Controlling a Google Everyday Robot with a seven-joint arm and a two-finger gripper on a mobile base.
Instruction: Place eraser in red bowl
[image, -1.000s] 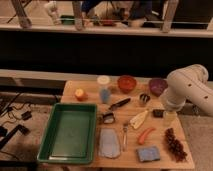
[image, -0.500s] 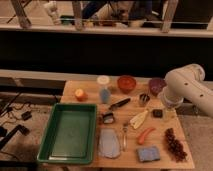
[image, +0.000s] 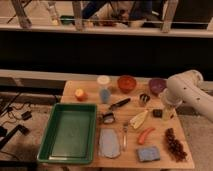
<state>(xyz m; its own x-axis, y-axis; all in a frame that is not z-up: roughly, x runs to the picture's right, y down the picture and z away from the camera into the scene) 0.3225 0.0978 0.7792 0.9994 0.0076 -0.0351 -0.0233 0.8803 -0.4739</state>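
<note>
The eraser is a small dark block lying on the wooden table near its right edge. The red bowl stands at the back of the table, left of the purple bowl. My white arm comes in from the right. Its gripper hangs just right of the eraser and well above the table. The eraser lies free on the table.
A green tray fills the front left. Between eraser and red bowl are a small metal cup and a black-handled utensil. A white-capped bottle, an orange fruit, a yellow piece, a blue-grey sponge and dark grapes also lie on the table.
The arm has shifted slightly left and down, bringing the gripper closer to the eraser. The things on the table have not moved.
</note>
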